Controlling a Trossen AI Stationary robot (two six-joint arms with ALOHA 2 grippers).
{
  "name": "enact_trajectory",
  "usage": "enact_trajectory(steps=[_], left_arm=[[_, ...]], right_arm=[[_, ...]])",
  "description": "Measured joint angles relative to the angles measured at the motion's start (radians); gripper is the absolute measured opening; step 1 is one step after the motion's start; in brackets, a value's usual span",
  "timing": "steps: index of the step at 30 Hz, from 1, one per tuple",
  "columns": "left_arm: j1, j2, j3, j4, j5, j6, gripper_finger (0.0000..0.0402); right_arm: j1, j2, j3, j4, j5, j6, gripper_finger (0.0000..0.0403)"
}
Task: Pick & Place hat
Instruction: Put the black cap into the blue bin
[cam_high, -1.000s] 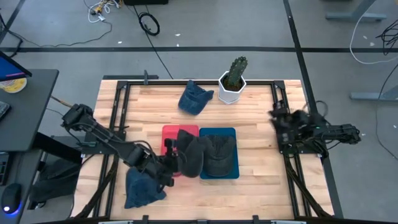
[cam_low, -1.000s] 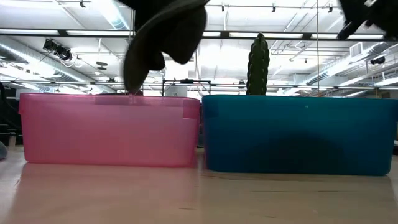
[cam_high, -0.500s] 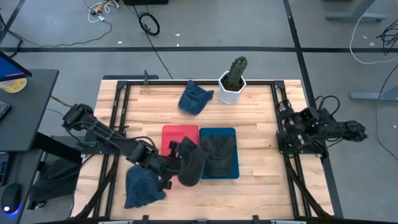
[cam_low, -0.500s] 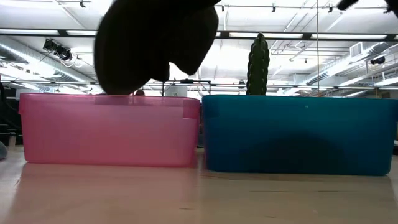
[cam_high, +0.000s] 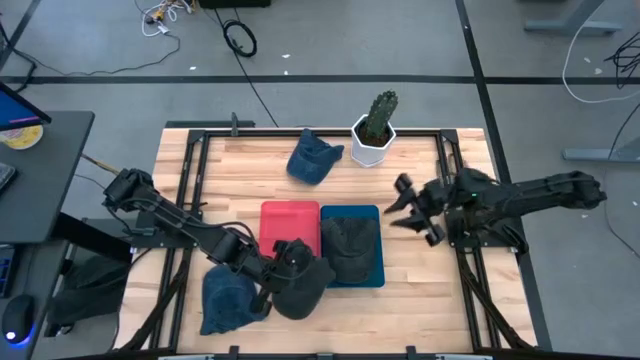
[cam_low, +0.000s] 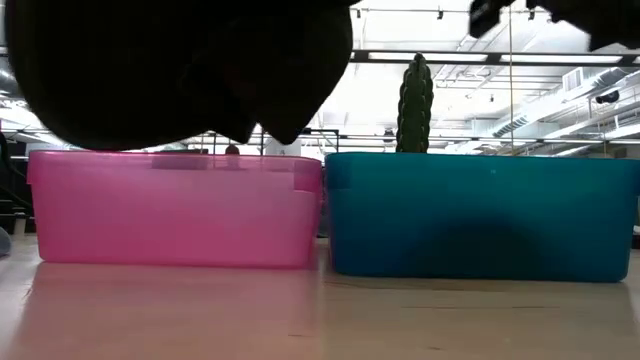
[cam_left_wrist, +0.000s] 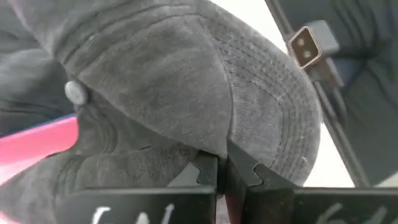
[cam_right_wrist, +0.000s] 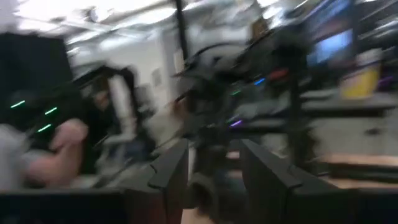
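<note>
Charcoal-grey fabric cap (cam_high: 303, 285): hangs in the lower middle of the high frame, just below the red bin and overlapping the front edge of the blue bin's corner; it fills the upper left of the low frame as a dark mass above the pink wall.
Hold on it: left gripper (cam_left_wrist: 222, 171) has its fingers pressed together on the cap's edge where the stitched brim meets the crown, away from the top button.
Handling, as I judge it: light and soft, so it droops and swings under the pinch; the stitched brim is the stiffer part and would give a steadier hold than loose crown cloth. Not fragile, not slippery, but a thin fold could slide out.
Red plastic bin (cam_high: 279, 217): centre of the high frame, floor bare where visible.
Blue plastic bin (cam_high: 375, 216): touching the red bin's right side, with a second dark grey cap (cam_high: 352, 245) lying inside.
Other hats: a dark blue cap (cam_high: 225, 300) lower left on the wooden table (cam_high: 230, 170), another blue cap (cam_high: 312, 158) upper middle.
Cactus in white pot (cam_high: 376, 128): upper middle, right of that cap.
Right gripper (cam_high: 412, 208): right of the blue bin, fingers apart, holding nothing.
</note>
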Motion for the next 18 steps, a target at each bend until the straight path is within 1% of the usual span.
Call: enact_trajectory(steps=[2,5,7,10,13,15,18], left_arm=[[0.000,0.003,-0.001,-0.006,0.020,-0.009,0.0007],[0.000,0.006,-0.001,0.004,0.045,-0.024,0.0006],[0.000,0.007,-0.001,0.004,0.045,-0.029,0.0005],[0.002,0.007,-0.001,0.006,0.044,-0.031,0.0006],[0.002,0.009,-0.001,0.008,0.044,-0.031,0.0007],[0.002,0.011,-0.001,0.011,0.044,-0.031,0.0006],[0.002,0.011,-0.002,0.012,0.044,-0.031,0.0006]], right_arm=[[0.008,0.078,0.039,-0.004,-0.084,0.015,0.0148],[0.030,0.192,0.103,-0.032,-0.127,0.062,0.0148],[0.050,0.267,0.148,-0.055,-0.124,0.031,0.0148],[0.074,0.365,0.210,-0.076,-0.124,-0.077,0.0148],[0.087,0.449,0.274,-0.102,-0.119,-0.105,0.0151],[0.092,0.499,0.324,-0.124,-0.102,-0.108,0.0163],[0.102,0.576,0.389,-0.163,-0.061,-0.114,0.0198]])
